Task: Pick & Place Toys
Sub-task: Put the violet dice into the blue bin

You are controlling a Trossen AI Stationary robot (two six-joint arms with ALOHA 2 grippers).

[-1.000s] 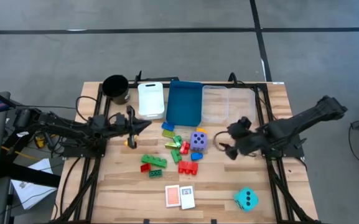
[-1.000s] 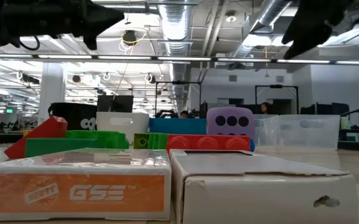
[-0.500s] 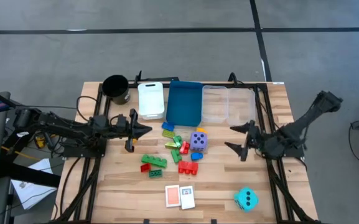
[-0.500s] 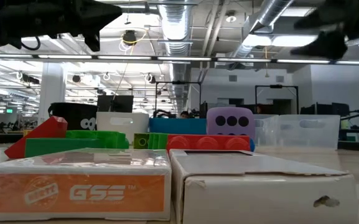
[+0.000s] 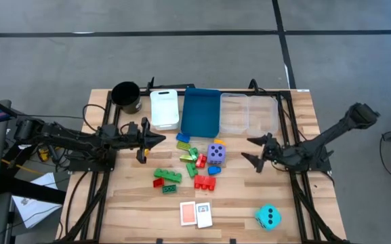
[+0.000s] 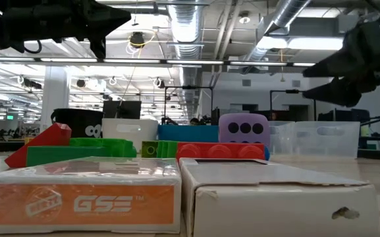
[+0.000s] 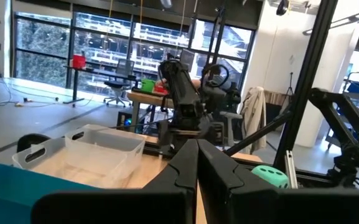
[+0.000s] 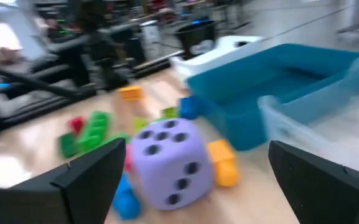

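From the left of my counter, my left tool hangs clamped shut and empty beside the white bin, waiting. Next comes the blue bin, and below it the bricks lie scattered, with two cards near the front edge. The purple die sits just right of the bricks, on the wood. My right tool hovers near that die with fingers spread wide, holding nothing (the wrist view puts the die squarely between them). The clear bin shows no toys that I can see, and the cyan die rests at the front right. I judge the sorting barely begun: everything remains to move.
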